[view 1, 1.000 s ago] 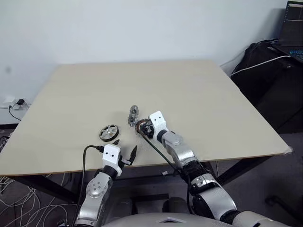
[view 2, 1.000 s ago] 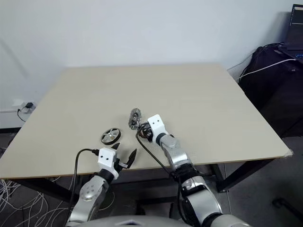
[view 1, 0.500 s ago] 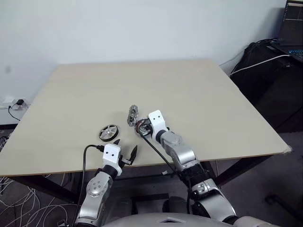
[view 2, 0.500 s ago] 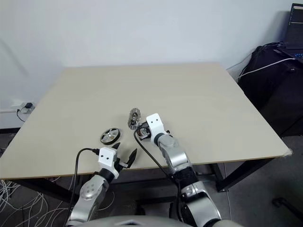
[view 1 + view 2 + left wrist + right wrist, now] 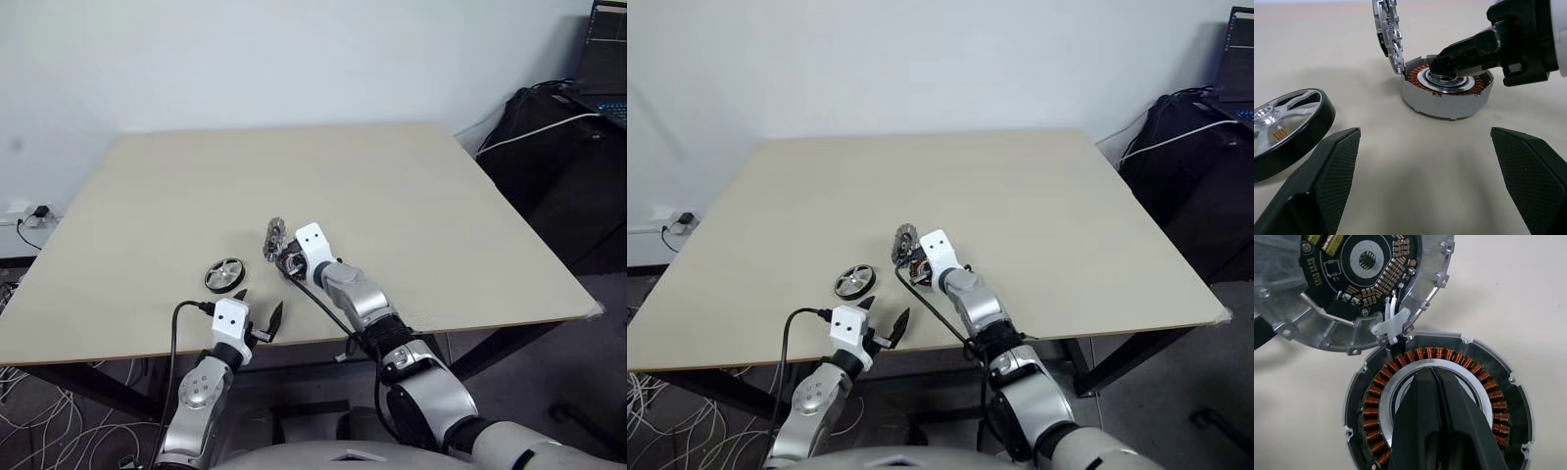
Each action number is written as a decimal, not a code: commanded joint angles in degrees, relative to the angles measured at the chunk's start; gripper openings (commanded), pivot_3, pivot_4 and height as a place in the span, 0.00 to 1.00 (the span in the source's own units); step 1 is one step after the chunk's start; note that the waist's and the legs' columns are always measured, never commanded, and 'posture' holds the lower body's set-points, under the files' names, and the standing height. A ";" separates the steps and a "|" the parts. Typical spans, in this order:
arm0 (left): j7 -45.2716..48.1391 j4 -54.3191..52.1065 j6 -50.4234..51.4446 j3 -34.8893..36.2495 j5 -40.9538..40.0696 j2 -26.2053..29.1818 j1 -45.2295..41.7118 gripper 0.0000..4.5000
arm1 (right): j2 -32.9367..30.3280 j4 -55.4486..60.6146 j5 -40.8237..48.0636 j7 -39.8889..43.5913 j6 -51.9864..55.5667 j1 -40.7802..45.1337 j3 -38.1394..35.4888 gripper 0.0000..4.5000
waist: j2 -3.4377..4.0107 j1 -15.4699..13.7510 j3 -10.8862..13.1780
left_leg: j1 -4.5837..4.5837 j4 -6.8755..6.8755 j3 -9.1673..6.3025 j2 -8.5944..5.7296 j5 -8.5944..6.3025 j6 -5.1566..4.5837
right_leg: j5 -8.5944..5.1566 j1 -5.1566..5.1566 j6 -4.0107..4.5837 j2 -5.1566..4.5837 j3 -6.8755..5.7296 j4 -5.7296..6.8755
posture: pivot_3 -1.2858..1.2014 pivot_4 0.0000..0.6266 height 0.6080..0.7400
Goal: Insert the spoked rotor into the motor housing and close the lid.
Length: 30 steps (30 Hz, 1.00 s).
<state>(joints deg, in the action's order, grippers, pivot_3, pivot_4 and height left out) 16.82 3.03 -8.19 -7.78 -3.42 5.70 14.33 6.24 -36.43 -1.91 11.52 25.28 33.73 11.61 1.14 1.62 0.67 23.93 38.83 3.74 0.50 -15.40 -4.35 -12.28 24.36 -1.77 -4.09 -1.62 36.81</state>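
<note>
Centrally on the pale table (image 5: 411, 196), the motor housing (image 5: 1447, 93) lies flat with its ring of copper windings facing up around a silver centre. Its lid (image 5: 1387, 33) stands open on edge at the housing's far-left rim, joined there by a small white piece with two thin wires; the lid's inner face carries a dark circuit board. The right gripper (image 5: 1431, 382) reaches down into the housing, its two black fingers pressed together with their tips in the silver centre ring, pinching nothing as far as the close view lets one judge. Whether the tips rest on the metal is hard to say.

To the left and a little nearer lies the spoked rotor (image 5: 225, 274), flat, black rim around a silver spoked face, apart from the housing. The left gripper (image 5: 259, 313) hovers at the table's near edge, just nearer than the rotor, fingers spread wide and holding nothing, pointing toward the parts.
</note>
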 commanded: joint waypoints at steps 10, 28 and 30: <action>0.10 -1.28 -1.39 0.16 -0.39 -0.18 -0.52 1.00 | -0.63 3.51 0.04 0.77 0.28 -1.42 -0.75 0.01 | 0.00 -0.06 -0.01 | -0.02 0.00 0.02 0.00 0.01 0.00 | 0.00 -0.04 -0.01 0.03 -0.09 0.00 | 0.52 0.00 1.00; 0.67 -1.07 -0.94 0.24 -0.62 -0.35 -0.93 1.00 | -1.85 15.89 0.61 2.19 0.99 -8.46 0.16 0.01 | -0.05 -0.10 -0.03 | -0.09 0.01 0.04 0.01 0.01 -0.01 | 0.00 -0.09 -0.02 0.09 -0.09 0.02 | 0.52 0.00 1.00; 0.27 -1.26 -1.18 0.38 -0.47 -0.46 -0.69 1.00 | -1.89 20.60 1.57 4.33 -3.59 -10.33 1.05 0.01 | -0.06 -0.15 -0.02 | -0.07 0.01 0.04 0.01 0.01 -0.01 | 0.00 -0.08 -0.02 0.11 -0.09 0.01 | 0.52 0.00 1.00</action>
<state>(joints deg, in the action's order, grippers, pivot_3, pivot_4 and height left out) 17.43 3.02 -8.23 -7.80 -3.44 5.58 14.21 4.05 -21.32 -1.57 14.30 26.05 23.22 12.05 1.08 1.47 0.65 23.87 38.84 3.78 0.51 -15.39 -4.37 -12.29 24.29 -1.80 -3.97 -1.72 36.81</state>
